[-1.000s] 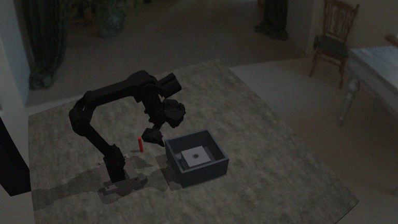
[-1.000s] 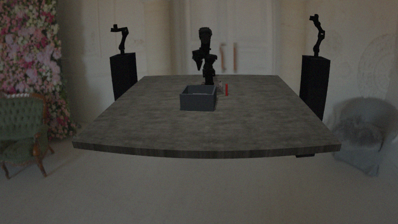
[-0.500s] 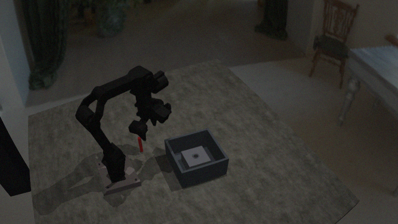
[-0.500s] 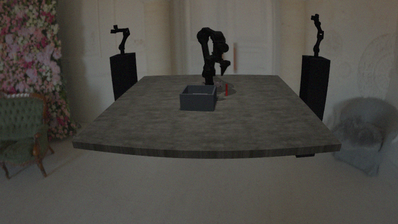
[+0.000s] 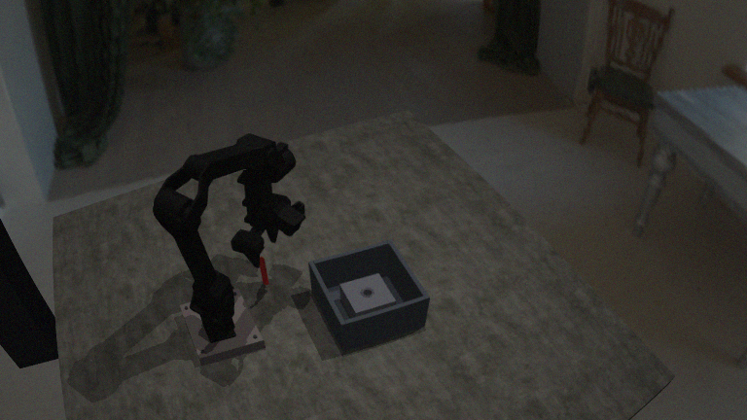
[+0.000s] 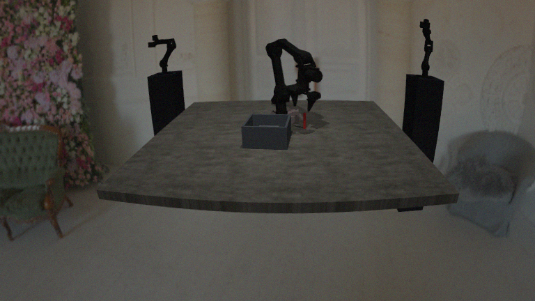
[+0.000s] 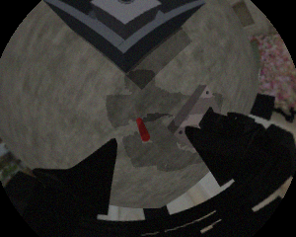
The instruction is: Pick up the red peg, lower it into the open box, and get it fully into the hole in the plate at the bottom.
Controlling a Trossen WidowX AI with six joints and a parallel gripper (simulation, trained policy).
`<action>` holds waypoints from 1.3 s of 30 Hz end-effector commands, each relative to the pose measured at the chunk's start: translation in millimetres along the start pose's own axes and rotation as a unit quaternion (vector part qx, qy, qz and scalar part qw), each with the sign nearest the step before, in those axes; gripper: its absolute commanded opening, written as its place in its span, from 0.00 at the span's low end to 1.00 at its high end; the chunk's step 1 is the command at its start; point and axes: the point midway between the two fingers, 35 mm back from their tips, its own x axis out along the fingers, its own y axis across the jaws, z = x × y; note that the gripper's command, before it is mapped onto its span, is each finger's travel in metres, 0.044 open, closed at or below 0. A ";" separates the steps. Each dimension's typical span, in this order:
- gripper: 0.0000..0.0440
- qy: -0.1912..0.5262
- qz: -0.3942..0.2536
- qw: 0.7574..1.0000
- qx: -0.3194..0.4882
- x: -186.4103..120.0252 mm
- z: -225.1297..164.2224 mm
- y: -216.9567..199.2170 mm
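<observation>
The red peg (image 5: 264, 272) (image 6: 304, 120) (image 7: 143, 130) stands upright on the table, beside the box and near the arm's base. My gripper (image 5: 265, 253) (image 6: 301, 108) (image 7: 152, 135) is open and empty, pointing down above the peg. In the wrist view the peg shows between the two spread fingertips, with its top below them. The open grey box (image 5: 385, 325) (image 6: 265, 138) (image 7: 124, 61) holds a light plate (image 5: 352, 288) (image 7: 133, 13) at its bottom. The hole (image 5: 367, 293) in the plate's middle looks empty.
The arm's base plate (image 5: 233, 352) (image 7: 191, 118) is close to the peg. The box walls rise above the plate inside. The arm casts shadows around the peg. Two other arms (image 6: 168, 51) (image 6: 426, 47) stand on black pedestals behind the table (image 6: 276, 179).
</observation>
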 end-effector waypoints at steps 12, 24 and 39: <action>1.00 -0.020 0.013 1.000 -0.019 59.1 -10.7 18.0; 0.45 -0.011 -0.015 0.999 -0.028 90.9 -13.6 12.6; 0.00 -0.041 -0.024 0.998 -0.037 68.8 0.6 14.7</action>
